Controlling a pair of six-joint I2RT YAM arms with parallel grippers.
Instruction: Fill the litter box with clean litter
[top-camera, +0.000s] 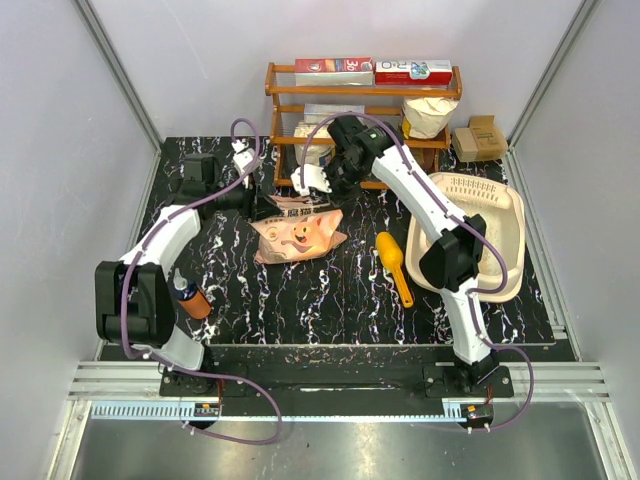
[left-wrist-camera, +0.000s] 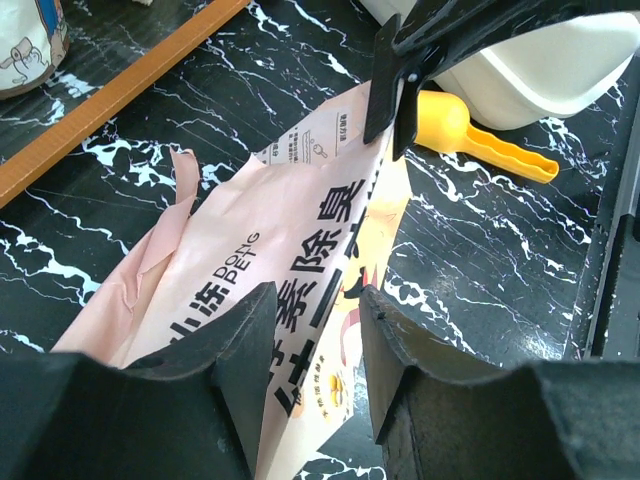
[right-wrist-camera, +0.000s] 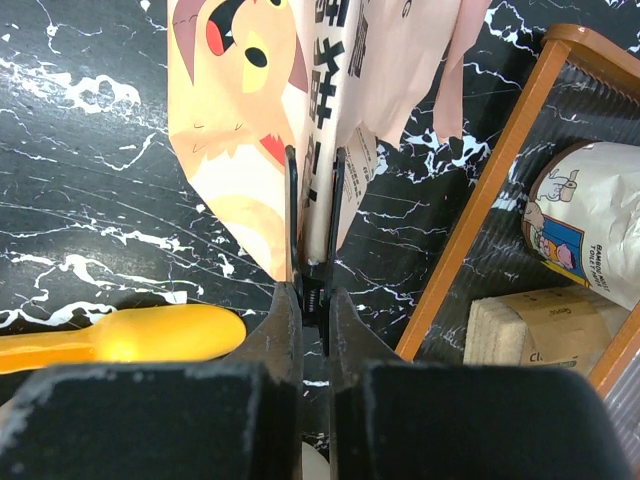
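The pink-orange litter bag (top-camera: 300, 235) lies on the black marble table, left of the cream litter box (top-camera: 505, 215). No litter shows; it is hidden in the bag. My right gripper (right-wrist-camera: 312, 290) is shut on a black clip (right-wrist-camera: 312, 215) that clamps the bag's (right-wrist-camera: 240, 150) top edge; it also shows in the top view (top-camera: 320, 182). My left gripper (left-wrist-camera: 315, 300) is open, its jaws either side of the bag's (left-wrist-camera: 250, 270) other end, with table showing beside the right finger. It sits at the bag's left (top-camera: 262, 205). The clip (left-wrist-camera: 395, 85) and litter box (left-wrist-camera: 540, 65) lie beyond.
A yellow scoop (top-camera: 395, 265) lies between bag and litter box. A wooden shelf rack (top-camera: 360, 100) with boxes and a white sack (top-camera: 428, 115) stands at the back. An orange bottle (top-camera: 192, 298) stands by the left arm's base. A cardboard box (top-camera: 478, 140) sits back right.
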